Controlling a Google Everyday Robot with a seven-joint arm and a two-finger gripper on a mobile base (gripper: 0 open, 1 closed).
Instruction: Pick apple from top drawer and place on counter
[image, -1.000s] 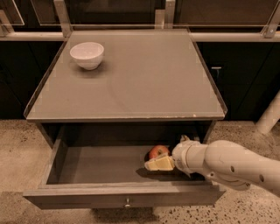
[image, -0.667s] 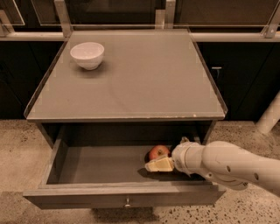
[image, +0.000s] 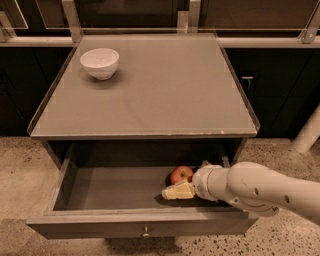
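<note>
The apple (image: 181, 174), small and red-orange, lies on the floor of the open top drawer (image: 115, 192), right of its middle. My gripper (image: 183, 184) reaches into the drawer from the right, down at the apple; its cream tip lies just in front of the apple. The white arm hides the gripper's far side and the drawer's right end. The grey counter (image: 165, 92) above the drawer has a thin raised rim. The drawer's front panel carries a small metal knob (image: 145, 232).
A white bowl (image: 100, 62) stands on the counter's back left corner. Dark cabinets flank the unit on both sides. A white post (image: 307, 132) stands on the speckled floor at the right. A metal railing runs behind the counter.
</note>
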